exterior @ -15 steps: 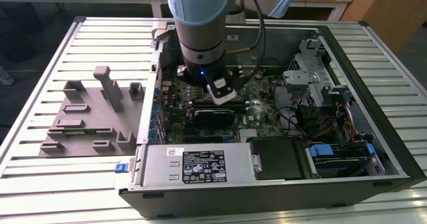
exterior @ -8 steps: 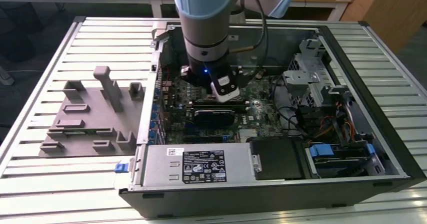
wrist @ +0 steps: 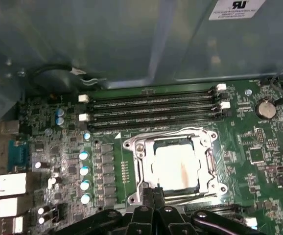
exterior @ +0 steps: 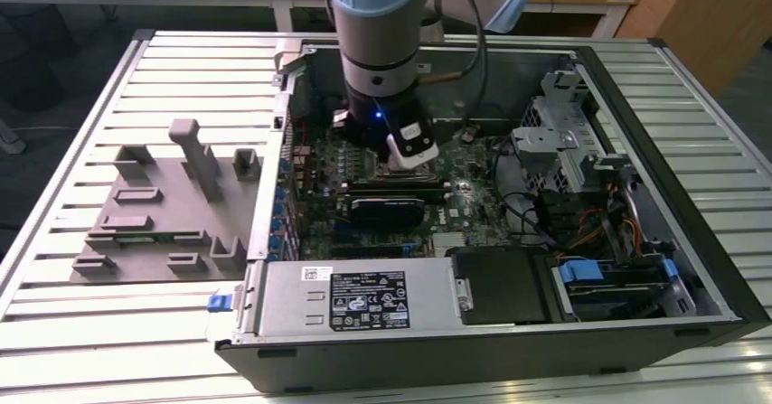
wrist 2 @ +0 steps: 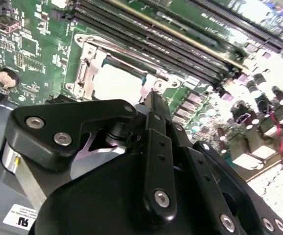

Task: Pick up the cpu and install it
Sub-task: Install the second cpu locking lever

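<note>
The cpu (wrist: 176, 166) is a pale, silvery square lying flat inside the metal socket frame (wrist: 131, 146) on the green motherboard; the second wrist view also shows the cpu (wrist 2: 116, 82). My gripper (wrist: 154, 192) hangs just above the socket's edge with its black fingers pressed together and nothing between them. In the second wrist view the gripper (wrist 2: 154, 97) points at the frame's rim beside the chip. In the exterior view the gripper (exterior: 408, 160) reaches down into the open computer case over the middle of the board.
Memory slots (wrist: 151, 105) run alongside the socket. A black heatsink block (exterior: 386, 210) sits just in front of the gripper. The power supply (exterior: 350, 295), drive cage (exterior: 567, 119) and cables crowd the case. Grey tray blocks (exterior: 157, 214) stand on the slatted table at the exterior view's left.
</note>
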Robot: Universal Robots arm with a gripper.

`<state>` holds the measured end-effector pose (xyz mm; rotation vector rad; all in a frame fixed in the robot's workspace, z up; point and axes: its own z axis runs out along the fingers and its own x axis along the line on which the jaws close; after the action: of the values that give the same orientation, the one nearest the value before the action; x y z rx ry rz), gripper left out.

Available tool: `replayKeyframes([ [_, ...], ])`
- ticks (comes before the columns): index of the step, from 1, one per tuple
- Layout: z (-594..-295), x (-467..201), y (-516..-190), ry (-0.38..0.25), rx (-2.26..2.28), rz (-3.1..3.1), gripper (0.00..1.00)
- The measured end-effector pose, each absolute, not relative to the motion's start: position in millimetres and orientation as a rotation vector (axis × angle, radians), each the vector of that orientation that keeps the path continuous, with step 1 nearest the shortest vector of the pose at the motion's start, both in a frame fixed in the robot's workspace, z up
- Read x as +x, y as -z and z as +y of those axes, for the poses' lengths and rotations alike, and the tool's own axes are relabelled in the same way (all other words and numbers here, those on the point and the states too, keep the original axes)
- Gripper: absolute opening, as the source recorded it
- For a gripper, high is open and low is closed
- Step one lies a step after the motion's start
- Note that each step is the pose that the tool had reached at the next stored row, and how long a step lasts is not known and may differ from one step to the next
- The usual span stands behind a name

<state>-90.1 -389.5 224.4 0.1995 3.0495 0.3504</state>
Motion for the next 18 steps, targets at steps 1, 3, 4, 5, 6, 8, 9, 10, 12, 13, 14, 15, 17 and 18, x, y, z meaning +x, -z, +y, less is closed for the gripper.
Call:
replayKeyframes([
  [1,-388,-89,-224,-0.341,0.199,3.05,0.11],
  [3,-386,-86,-224,-0.322,0.199,3.051,0.11],
  [4,-385,-85,-224,-0.312,0.198,3.052,0.11],
  [5,-384,-83,-224,-0.303,0.198,3.053,0.11],
  [6,-382,-82,-224,-0.296,0.198,3.053,0.11],
  [8,-378,-79,-223,-0.282,0.197,3.054,0.11],
  [9,-376,-78,-223,-0.275,0.197,3.054,0.11],
  [10,-375,-76,-223,-0.268,0.196,3.054,0.11],
  [12,-372,-72,-223,-0.256,0.196,3.055,0.11],
  [13,-370,-70,-222,-0.249,0.196,3.055,0.11],
  [14,-369,-69,-222,-0.242,0.196,3.056,0.11],
  [15,-367,-67,-222,-0.235,0.195,3.056,0.11],
  [17,-364,-63,-221,-0.222,0.195,3.056,0.11],
  [18,-363,-61,-221,-0.216,0.195,3.057,0.11],
])
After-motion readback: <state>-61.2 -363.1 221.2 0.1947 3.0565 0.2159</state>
